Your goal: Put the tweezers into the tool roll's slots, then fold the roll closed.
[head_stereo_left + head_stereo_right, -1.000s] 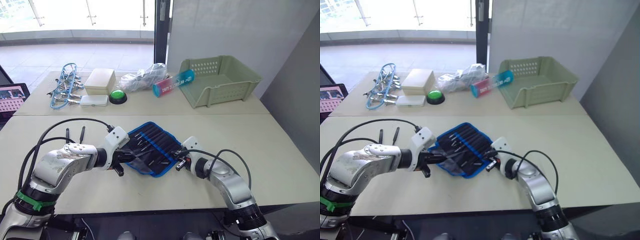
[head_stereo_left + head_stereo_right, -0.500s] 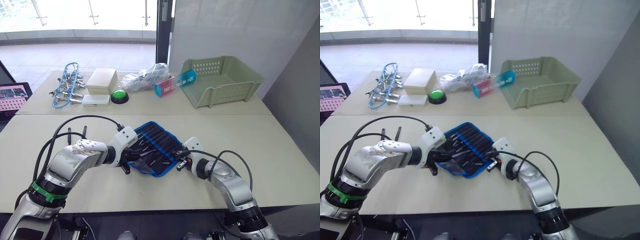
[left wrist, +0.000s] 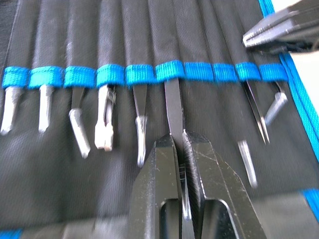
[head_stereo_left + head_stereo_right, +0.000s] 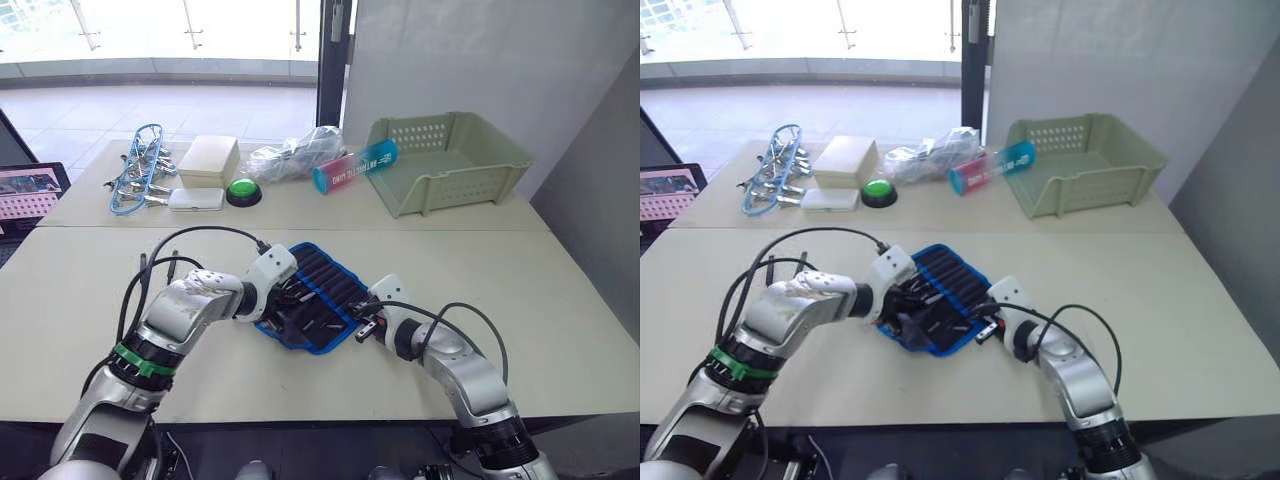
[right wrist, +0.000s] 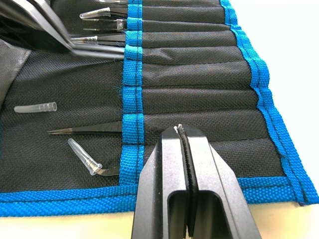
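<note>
Where visible, perhaps beige table [image 4: 560, 290].

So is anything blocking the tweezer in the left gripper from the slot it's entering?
Nothing visible. The left gripper is shut on the tweezer, whose upper end already sits under the slot's blue band on the tool roll. Neighbouring tools lie to either side, clear of it.

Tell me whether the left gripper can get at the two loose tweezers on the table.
Probably yes: the tweezers lie bare beside the left arm, but the left gripper is shut on a tweezer at the tool roll.
</note>
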`<state>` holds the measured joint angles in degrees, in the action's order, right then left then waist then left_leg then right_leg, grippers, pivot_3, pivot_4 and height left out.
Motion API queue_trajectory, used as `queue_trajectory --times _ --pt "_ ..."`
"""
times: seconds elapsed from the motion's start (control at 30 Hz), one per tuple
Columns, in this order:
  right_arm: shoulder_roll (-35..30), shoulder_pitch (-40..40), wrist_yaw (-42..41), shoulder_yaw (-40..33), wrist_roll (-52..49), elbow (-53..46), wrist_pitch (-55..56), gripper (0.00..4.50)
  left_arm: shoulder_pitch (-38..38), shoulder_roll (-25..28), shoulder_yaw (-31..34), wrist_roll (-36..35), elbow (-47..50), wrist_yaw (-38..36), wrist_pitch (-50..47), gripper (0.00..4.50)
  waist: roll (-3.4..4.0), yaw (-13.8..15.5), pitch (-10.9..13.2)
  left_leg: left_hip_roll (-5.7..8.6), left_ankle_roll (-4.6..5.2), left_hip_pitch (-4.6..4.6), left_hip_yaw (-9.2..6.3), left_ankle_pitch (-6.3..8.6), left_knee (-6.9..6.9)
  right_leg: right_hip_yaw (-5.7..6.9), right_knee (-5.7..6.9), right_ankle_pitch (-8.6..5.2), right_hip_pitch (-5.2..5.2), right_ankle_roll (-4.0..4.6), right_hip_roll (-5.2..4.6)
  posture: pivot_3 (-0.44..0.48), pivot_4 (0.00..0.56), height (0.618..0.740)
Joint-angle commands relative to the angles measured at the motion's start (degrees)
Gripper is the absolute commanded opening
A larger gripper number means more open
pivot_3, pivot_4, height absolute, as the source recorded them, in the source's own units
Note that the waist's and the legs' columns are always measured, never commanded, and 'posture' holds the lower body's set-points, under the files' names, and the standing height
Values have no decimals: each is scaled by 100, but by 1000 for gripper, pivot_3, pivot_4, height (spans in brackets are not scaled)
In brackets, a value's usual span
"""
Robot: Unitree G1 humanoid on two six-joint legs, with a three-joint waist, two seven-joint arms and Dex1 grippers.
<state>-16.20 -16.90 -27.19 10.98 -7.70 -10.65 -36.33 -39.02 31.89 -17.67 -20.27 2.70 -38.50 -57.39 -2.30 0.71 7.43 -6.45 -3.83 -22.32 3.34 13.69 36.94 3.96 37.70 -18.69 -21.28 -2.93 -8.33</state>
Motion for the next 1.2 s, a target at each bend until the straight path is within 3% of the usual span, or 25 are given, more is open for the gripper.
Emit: queue_trajectory --times 0.03,0.27,0.47,0.67,0.8,0.9,1.03,1.2 --pt "-3 160 29 127 29 150 -292 0 -262 -315 -47 267 -404 -26 575 8 0 0 0 0 -2 0 0 -1 0 0 0 0 0 0 0 0 150 716" --pt "-10 185 14 160 17 75 -349 0 -504 -827 -72 855 -1473 4 1624 8 0 5 0 1 -9 0 0 -6 3 0 0 0 2 -1 0 0 150 716" --pt "-20 227 28 149 13 10 -396 0 -367 -705 102 868 -1126 -129 1464 8 0 1 0 1 -9 0 0 -6 6 0 2 1 3 -2 0 0 150 716" --pt "-30 210 46 135 12 48 -384 0 -197 -311 587 594 -344 -282 1059 2014 1 -22 0 1 -9 0 -1 -6 2 0 3 1 0 -2 0 0 150 716" --pt "-31 161 56 126 36 149 -333 0 259 325 1668 -51 675 -464 499 3384 4 -70 2 0 -9 -1 -1 -6 -5 0 9 1 -1 -3 0 0 150 716" --pt "-36 163 50 122 38 191 -285 0 735 452 2432 -243 942 -265 686 4364 4 -66 2 0 -9 1 -2 -6 -7 0 18 1 0 -3 -1 0 150 716" --pt "-59 214 24 127 58 292 -145 0 2051 735 3632 -154 1423 -112 1254 4476 6 -93 3 0 -6 3 -1 -4 -7 -1 13 1 2 -3 -1 0 150 716" --pt "-110 317 -20 98 44 351 -55 0 4019 483 4952 16 2089 168 1943 4476 4 -114 2 -1 5 1 -1 3 -11 0 8 1 1 -2 -1 0 150 716"
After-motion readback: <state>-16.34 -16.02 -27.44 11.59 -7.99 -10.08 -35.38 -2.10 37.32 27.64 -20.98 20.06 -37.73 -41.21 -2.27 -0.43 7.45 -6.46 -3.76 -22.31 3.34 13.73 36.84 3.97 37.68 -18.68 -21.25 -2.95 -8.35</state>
